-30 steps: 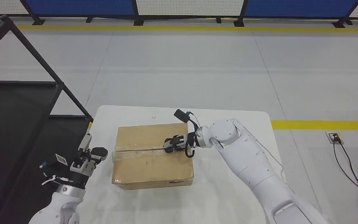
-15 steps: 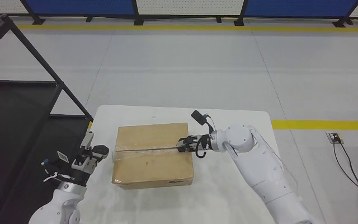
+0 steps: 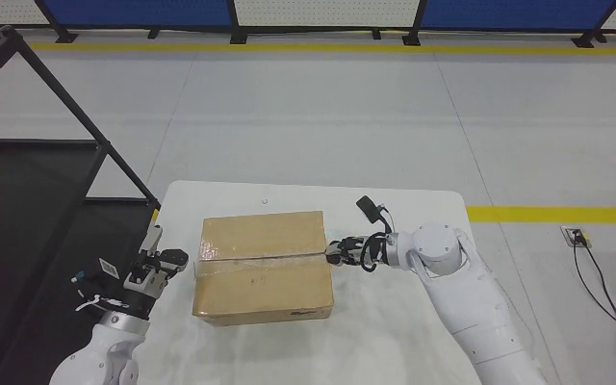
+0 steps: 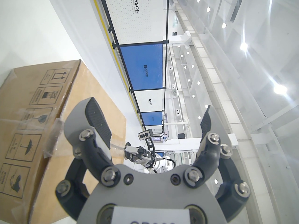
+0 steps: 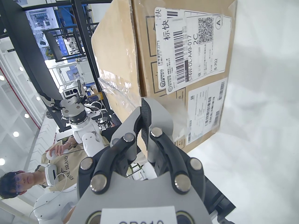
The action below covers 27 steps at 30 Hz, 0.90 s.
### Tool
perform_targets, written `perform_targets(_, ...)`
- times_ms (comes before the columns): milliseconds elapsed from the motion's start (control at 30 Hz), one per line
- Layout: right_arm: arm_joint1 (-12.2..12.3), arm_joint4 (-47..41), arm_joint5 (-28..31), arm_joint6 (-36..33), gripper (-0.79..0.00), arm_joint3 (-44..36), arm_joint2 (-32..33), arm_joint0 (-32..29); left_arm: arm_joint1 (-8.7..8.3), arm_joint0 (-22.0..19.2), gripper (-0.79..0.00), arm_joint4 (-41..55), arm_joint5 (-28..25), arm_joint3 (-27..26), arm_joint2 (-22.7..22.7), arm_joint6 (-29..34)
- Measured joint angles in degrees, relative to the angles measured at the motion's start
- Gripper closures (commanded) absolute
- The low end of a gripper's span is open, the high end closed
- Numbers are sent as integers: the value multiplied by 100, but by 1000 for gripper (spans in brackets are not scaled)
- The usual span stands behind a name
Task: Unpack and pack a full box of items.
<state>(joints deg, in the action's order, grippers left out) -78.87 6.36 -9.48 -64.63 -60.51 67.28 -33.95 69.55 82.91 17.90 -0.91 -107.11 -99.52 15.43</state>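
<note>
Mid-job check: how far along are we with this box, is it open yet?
Done: nothing unpacked; the box sits on the table with both top flaps flat.
In hand: the right gripper, shut, is at the right end of the top seam; the left gripper is open beside the box's left side, apart from it.
Left: lifting the flaps, unpacking, repacking.

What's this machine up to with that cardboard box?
A two-armed robot is working on a closed, taped cardboard box that sits on a white table. Its right gripper, jaws shut, is at the end of the box's top seam, above the side with the shipping labels. The left gripper is beside the opposite end, jaws open and holding nothing. Nothing has been unpacked yet.
</note>
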Motion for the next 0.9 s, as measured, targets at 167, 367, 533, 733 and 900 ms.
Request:
perform_targets(167, 2, -24, -115, 56, 0, 248, -70, 110, 0, 35, -785, -9, -7, -5, -10, -16)
perform_targets(367, 7, -85, -174, 274, 0, 385, -95, 159, 1, 72, -785, -26, -32, -31, 1, -33)
perform_targets(533, 13, -168, -97, 145, 0, 462, -175, 165, 3, 93, -785, -21, -50, -43, -3, -46)
perform_targets(733, -25, -272, 23, 85, 0, 773, -353, 294, 5, 121, -785, -6, -71, -42, -21, -72)
perform_targets(900, -23, -391, 114, 177, 0, 1088, -325, 418, 5, 128, -785, 10, -79, -23, -49, -84)
